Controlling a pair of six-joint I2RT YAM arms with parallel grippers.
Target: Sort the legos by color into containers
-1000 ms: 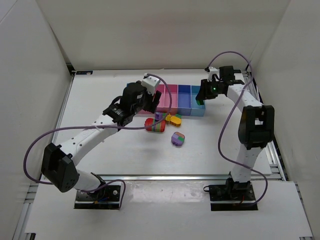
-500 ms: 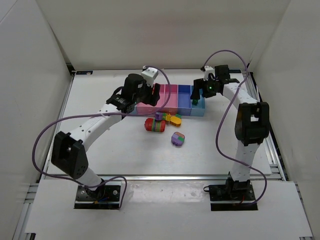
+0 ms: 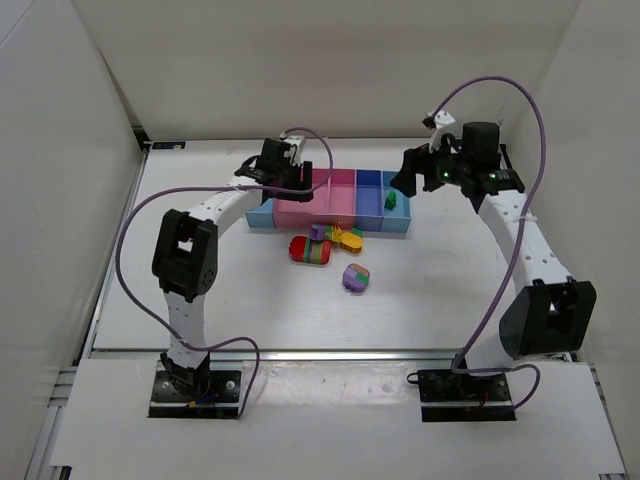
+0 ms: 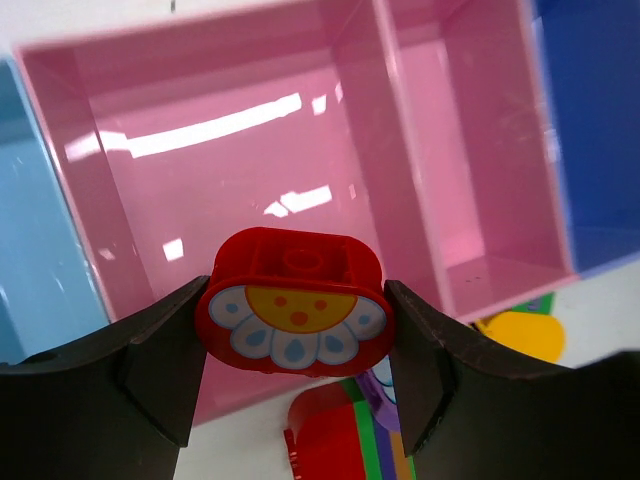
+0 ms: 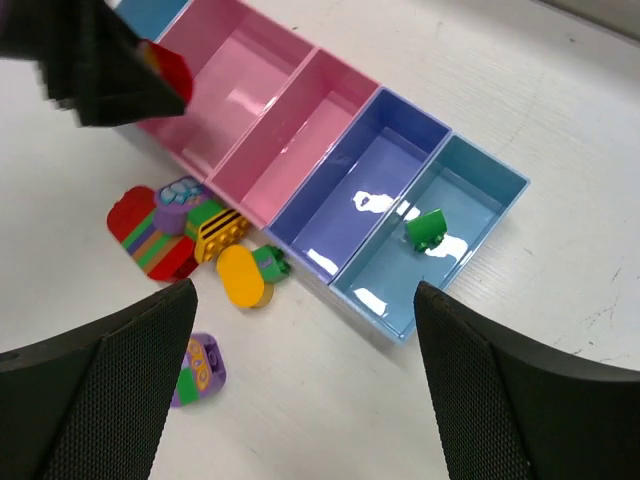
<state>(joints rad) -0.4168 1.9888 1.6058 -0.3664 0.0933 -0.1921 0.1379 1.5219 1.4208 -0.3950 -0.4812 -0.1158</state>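
Observation:
My left gripper [image 4: 296,345] is shut on a red lego [image 4: 292,315] with a flower print, and hangs over the near edge of the wide pink bin [image 4: 230,170]. From above, the left gripper [image 3: 297,183] sits at the left end of the containers [image 3: 330,222]. My right gripper [image 5: 305,390] is open and holds nothing, above the table at the right end of the bins. A green lego [image 5: 426,229] lies in the right light blue bin [image 5: 450,200]. On the table lie a red striped chunk [image 3: 311,250], a yellow piece [image 3: 348,238] and a purple-green chunk [image 3: 356,277].
The bin row runs light blue [image 3: 262,215], wide pink, narrow pink [image 3: 343,200], dark blue [image 3: 368,195], light blue [image 3: 397,215]. White walls enclose the table on three sides. Purple cables loop off both arms.
My right gripper opened, dropped the green lego into the right light blue bin and drew back. My left arm carried the red lego from above the pile to the wide pink bin.

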